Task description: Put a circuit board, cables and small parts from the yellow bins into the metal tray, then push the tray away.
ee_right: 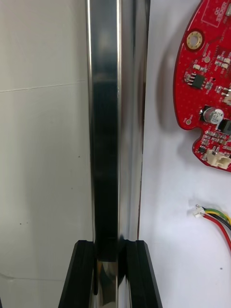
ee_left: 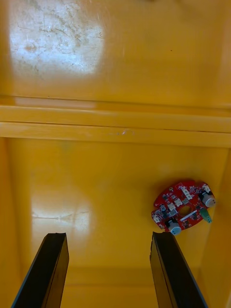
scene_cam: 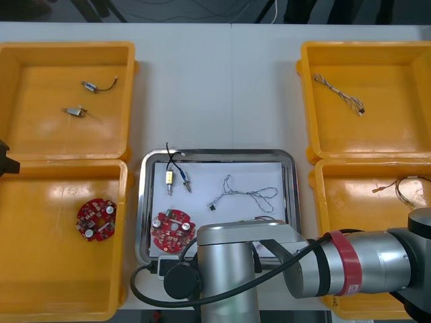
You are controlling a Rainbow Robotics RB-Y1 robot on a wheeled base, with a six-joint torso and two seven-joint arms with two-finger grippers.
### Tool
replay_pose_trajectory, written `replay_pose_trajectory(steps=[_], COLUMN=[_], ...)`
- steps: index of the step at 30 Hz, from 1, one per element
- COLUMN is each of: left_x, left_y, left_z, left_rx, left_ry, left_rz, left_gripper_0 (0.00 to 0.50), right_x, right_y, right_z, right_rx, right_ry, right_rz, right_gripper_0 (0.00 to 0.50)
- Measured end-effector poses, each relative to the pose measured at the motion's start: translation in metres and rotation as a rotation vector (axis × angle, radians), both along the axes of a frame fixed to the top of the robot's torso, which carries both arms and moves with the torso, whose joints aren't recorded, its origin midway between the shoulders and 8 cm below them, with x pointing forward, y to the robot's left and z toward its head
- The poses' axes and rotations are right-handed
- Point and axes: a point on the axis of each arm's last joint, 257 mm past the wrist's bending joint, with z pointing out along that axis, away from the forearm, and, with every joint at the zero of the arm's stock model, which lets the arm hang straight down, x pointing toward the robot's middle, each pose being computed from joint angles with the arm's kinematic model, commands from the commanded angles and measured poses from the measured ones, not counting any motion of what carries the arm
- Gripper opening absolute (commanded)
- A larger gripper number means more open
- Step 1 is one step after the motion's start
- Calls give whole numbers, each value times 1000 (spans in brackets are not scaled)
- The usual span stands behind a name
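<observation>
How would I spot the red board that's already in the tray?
Find the shiny metal tray mid-table, its near rim gripped by the right tool. The round red circuit board lies in its near-left corner on white lining; its twin sits in a yellow bin near the left tool.

1. Your tray [scene_cam: 219, 153] lies between the bins [scene_cam: 20, 195]; inside, board [scene_cam: 171, 231] near-left, cable [scene_cam: 242, 196] centre.
2. Left near bin [scene_cam: 40, 282]: second board [scene_cam: 95, 219]; far bin [scene_cam: 34, 67]: two parts [scene_cam: 89, 86].
3. Right bins [scene_cam: 390, 128]: one cable [scene_cam: 340, 94] each.
</observation>
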Motion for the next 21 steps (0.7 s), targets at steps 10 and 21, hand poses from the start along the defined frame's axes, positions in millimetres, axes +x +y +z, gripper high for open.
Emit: replay_pose_trajectory(steps=[10, 21], left_x=[0, 0], left_y=[0, 0], left_z=[0, 0], left_rx=[0, 0], left_ry=[0, 0], left_rz=[0, 0], left_gripper_0=[500, 500], right_x=[21, 59], right_y=[6, -3], right_z=[14, 35], right_rx=[18, 10], right_ry=[-56, -152], right_rz=[22, 25], right_gripper_0=[0, 0])
